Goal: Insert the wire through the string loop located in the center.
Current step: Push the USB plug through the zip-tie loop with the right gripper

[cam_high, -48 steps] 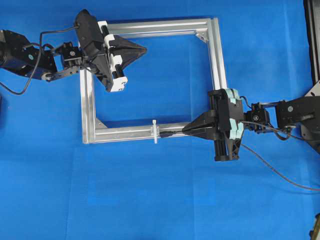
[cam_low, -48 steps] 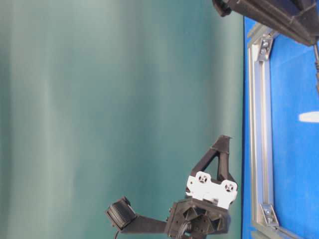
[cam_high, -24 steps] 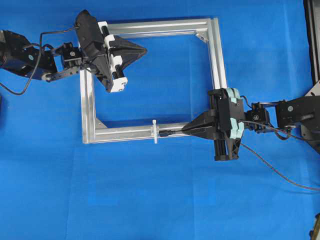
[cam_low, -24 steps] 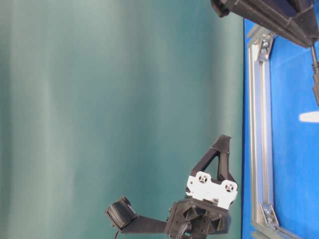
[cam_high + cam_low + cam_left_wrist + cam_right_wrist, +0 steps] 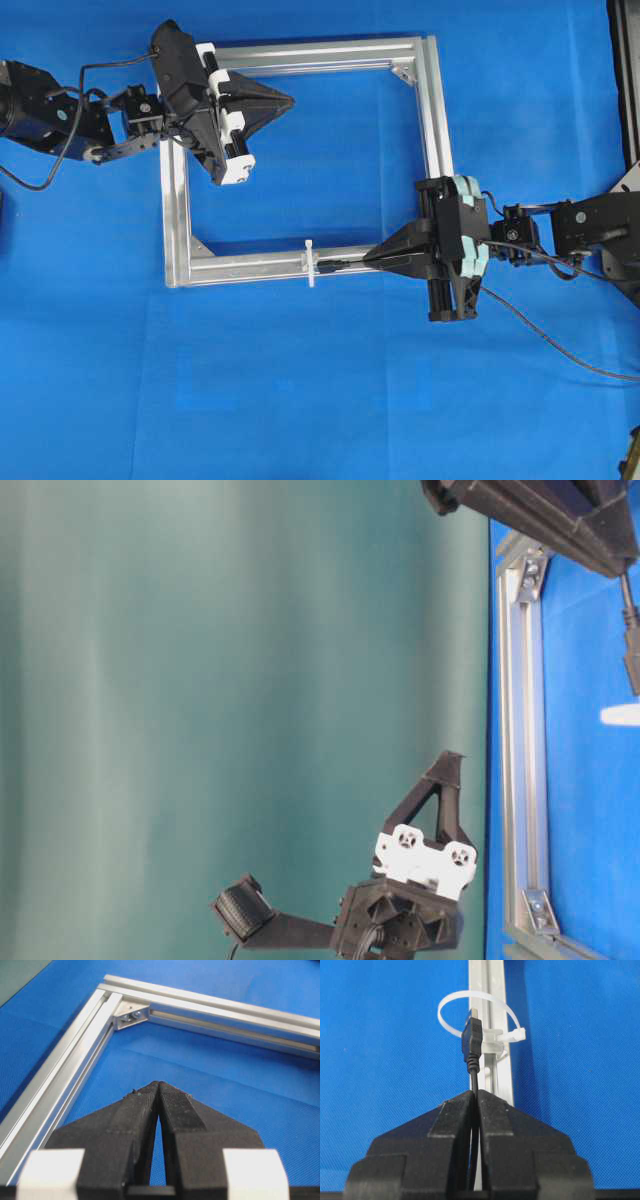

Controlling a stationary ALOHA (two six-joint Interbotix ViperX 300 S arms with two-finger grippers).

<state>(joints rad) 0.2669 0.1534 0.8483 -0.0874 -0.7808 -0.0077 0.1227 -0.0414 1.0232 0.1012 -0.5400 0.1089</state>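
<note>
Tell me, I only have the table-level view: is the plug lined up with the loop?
Observer: Yes. In the right wrist view the wire points at the string loop, plug tip just short of it.
Operator: Is the grip secure?
Observer: The right end effector is shut on the cable just behind the plug.
Operator: And the left arm?
Observer: The left end effector is shut and empty, above the aluminium frame, near its far corner.

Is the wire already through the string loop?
Cannot tell. The wire plug, pinched in the right claw, lines up with the string loop; depth unclear.
</note>
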